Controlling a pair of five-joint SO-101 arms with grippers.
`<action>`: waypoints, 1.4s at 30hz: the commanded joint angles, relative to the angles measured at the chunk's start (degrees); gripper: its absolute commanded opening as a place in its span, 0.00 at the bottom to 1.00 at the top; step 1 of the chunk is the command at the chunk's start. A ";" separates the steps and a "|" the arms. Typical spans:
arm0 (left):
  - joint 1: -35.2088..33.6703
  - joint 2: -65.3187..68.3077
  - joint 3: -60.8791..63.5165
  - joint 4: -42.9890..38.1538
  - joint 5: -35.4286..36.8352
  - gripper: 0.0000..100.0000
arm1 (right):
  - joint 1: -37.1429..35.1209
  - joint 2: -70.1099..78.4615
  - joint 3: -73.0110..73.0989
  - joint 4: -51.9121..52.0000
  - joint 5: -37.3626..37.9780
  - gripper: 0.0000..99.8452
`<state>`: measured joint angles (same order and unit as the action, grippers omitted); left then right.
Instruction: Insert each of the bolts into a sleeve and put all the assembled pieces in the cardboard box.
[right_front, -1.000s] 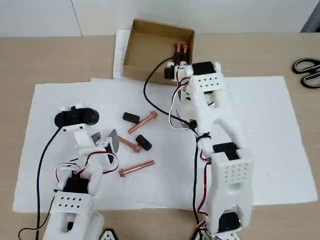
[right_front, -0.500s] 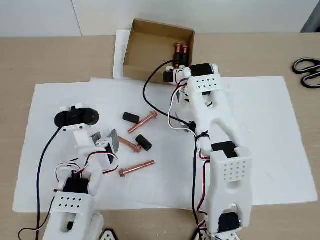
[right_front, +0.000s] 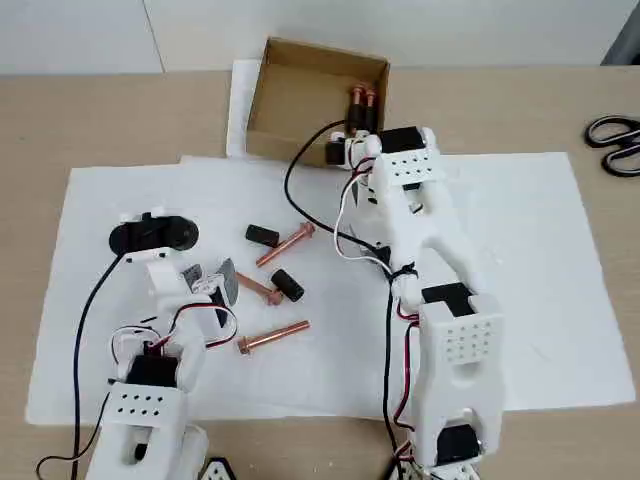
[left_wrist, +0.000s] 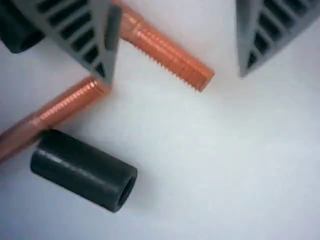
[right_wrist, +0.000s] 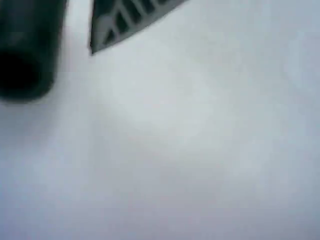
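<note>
Three copper bolts lie loose on the white paper (right_front: 520, 250): one (right_front: 285, 245) by a black sleeve (right_front: 262, 236), one (right_front: 258, 287) beside a second sleeve (right_front: 287, 285), one (right_front: 273, 337) nearer the front. My left gripper (right_front: 212, 283) is open and low over the paper, the middle bolt's threaded end (left_wrist: 165, 50) between its fingers; another bolt (left_wrist: 55, 112) and a sleeve (left_wrist: 82, 170) lie close by. My right gripper (right_front: 350, 150) sits low over the paper in front of the cardboard box. A black sleeve (right_wrist: 22, 50) lies on the paper right beside it. Two assembled pieces (right_front: 361, 105) rest in the box.
Scissors (right_front: 615, 140) lie on the table at the far right. A black cable (right_front: 300, 190) loops from the right arm across the paper near the bolts. The right half of the paper is bare.
The right arm has shifted slightly to the left in front of the box. The left arm and the loose bolts and sleeves have not moved.
</note>
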<state>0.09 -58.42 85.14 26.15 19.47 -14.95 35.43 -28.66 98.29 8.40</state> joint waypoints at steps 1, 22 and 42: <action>0.44 -1.05 -0.48 -0.09 -0.26 0.16 | -0.92 -0.22 -0.26 -0.13 -0.35 0.18; 0.35 -1.05 -0.48 -0.09 -0.26 0.16 | 0.22 6.29 0.09 -0.40 -0.53 0.18; 0.35 -1.05 -1.54 1.76 -0.88 0.16 | 8.40 -4.88 -1.32 0.92 -0.18 0.00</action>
<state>0.09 -58.42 85.14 26.42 19.47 -9.05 38.59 -29.01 98.02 8.40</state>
